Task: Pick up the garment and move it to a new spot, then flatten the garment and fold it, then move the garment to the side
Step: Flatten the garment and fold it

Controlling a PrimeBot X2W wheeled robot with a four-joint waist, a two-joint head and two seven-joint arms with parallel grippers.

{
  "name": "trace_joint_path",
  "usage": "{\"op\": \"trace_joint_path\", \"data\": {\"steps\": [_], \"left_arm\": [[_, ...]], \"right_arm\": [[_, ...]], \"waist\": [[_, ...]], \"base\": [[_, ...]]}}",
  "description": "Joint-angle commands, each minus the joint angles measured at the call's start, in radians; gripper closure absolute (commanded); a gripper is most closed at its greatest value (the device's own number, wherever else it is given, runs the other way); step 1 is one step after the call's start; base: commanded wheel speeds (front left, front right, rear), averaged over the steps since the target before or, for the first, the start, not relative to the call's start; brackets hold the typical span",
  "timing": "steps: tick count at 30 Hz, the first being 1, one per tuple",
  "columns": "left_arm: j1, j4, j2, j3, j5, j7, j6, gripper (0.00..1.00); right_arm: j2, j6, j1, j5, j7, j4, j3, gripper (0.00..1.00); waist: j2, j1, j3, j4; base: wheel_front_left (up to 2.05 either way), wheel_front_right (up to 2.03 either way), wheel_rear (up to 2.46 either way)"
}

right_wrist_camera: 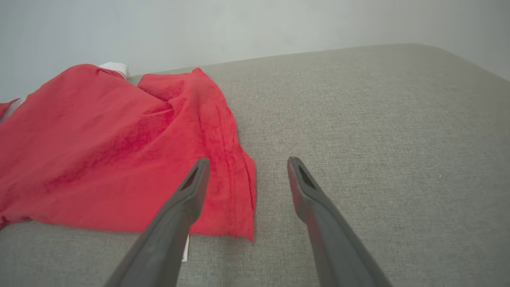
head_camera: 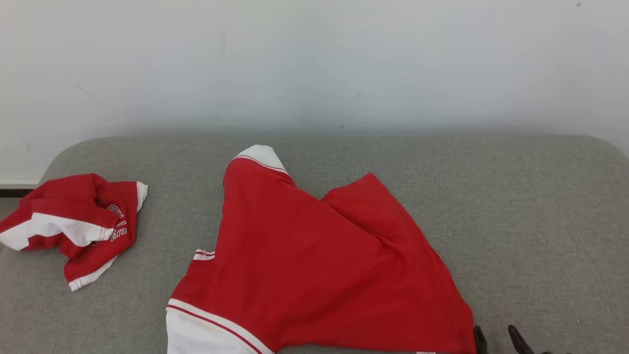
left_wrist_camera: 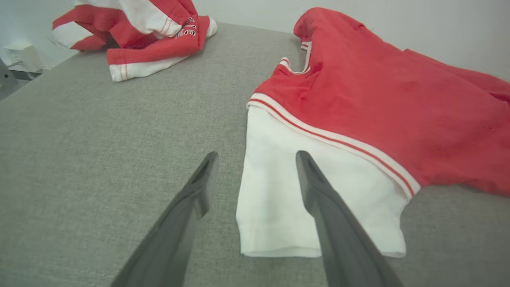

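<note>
Left pincer (left_wrist_camera: 255, 155) and right pincer (right_wrist_camera: 248, 160) hang released at the near sleeve (left_wrist_camera: 271, 199) and hem (right_wrist_camera: 243, 207) of the red garment (head_camera: 314, 255), half-spread on my grey cushion (head_camera: 516, 221), so I judge flattening, folding and moving aside remain.

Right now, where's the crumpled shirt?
Head view: the crumpled shirt lies at the left edge of the grey cushion, apart from the spread red shirt at centre.

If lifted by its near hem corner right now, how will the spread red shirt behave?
Probably floppy: the red shirt lies in soft creases, so it should hang limp from the right end effector. Likely light, since the hem looks thin. It may drag, not slide, on the textured grey cushion.
</note>
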Motion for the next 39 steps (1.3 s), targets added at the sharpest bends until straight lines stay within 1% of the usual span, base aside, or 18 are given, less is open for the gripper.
{"op": "trace_joint_path", "data": {"steps": [1,5,11,12,17,21,22,23,24,25,29,32,36,39], "left_arm": [[-0.006,0.043,0.003,-0.005,-0.014,-0.003,-0.007,0.0],[-0.029,0.123,0.005,-0.027,-0.021,-0.003,-0.013,0.0],[-0.068,0.216,-0.002,-0.061,-0.04,-0.003,-0.015,0.0],[-0.068,0.216,-0.002,-0.061,-0.04,-0.003,-0.015,0.0],[-0.11,0.294,-0.006,-0.106,-0.064,-0.003,-0.016,0.0],[-0.15,0.351,-0.009,-0.139,-0.112,-0.003,-0.015,0.0],[-0.161,0.364,-0.005,-0.149,-0.121,-0.003,-0.015,0.0],[-0.171,0.374,-0.005,-0.158,-0.136,-0.002,-0.015,0.14],[-0.18,0.38,-0.005,-0.166,-0.149,-0.002,-0.015,0.62],[-0.187,0.375,-0.004,-0.174,-0.153,-0.002,-0.016,1.0],[-0.182,0.317,0.004,-0.17,-0.172,-0.003,-0.016,1.0],[-0.158,0.235,0.006,-0.146,-0.182,-0.003,-0.015,1.0],[-0.15,0.097,0.013,-0.118,-0.171,-0.003,-0.015,1.0],[-0.18,0.0,0.026,-0.107,-0.165,-0.003,-0.015,1.0]], "right_arm": [[-0.006,-0.002,-0.022,-0.001,0.002,0.037,0.01,0.0],[-0.013,-0.002,-0.061,0.012,-0.006,0.132,0.032,0.0],[-0.007,-0.002,-0.125,0.031,-0.023,0.267,0.067,0.0],[-0.007,-0.002,-0.125,0.031,-0.023,0.267,0.067,0.0],[-0.005,-0.002,-0.17,0.043,-0.042,0.354,0.084,0.0],[-0.005,-0.002,-0.202,0.052,-0.051,0.401,0.093,0.0],[-0.003,-0.002,-0.208,0.058,-0.051,0.413,0.098,0.09],[-0.002,-0.002,-0.215,0.062,-0.053,0.425,0.102,1.0],[-0.003,-0.002,-0.221,0.064,-0.054,0.435,0.107,1.0],[-0.002,-0.002,-0.227,0.066,-0.056,0.44,0.114,1.0],[-0.006,-0.002,-0.239,0.082,-0.065,0.44,0.125,1.0],[-0.011,-0.002,-0.228,0.095,-0.068,0.407,0.133,1.0],[-0.024,-0.002,-0.216,0.118,-0.069,0.305,0.132,1.0],[-0.028,-0.002,-0.234,0.128,-0.068,0.229,0.138,1.0]], "waist": [[0.0,0.0,0.007,0.004],[0.0,0.0,0.014,0.01],[0.0,0.0,0.024,0.021],[0.0,0.0,0.024,0.021],[0.0,0.0,0.038,0.032],[0.0,0.0,0.055,0.038],[0.0,0.0,0.059,0.038],[0.0,0.0,0.061,0.038],[0.0,0.0,0.063,0.037],[0.0,0.0,0.064,0.037],[0.0,0.0,0.061,0.037],[0.0,0.0,0.053,0.04],[0.0,0.0,0.049,0.04],[0.0,0.0,0.05,0.033]], "base": [[0.0,0.0,0.0],[0.0,0.0,0.0],[0.0,0.0,0.0],[0.0,0.0,0.0],[0.0,0.0,0.0],[0.0,0.0,0.0],[0.0,0.0,0.0],[0.0,0.0,0.0],[0.0,0.0,0.0],[0.0,0.0,0.0],[0.0,0.0,0.0],[0.0,0.0,0.0],[0.0,0.0,0.0],[0.0,0.0,0.0]]}}
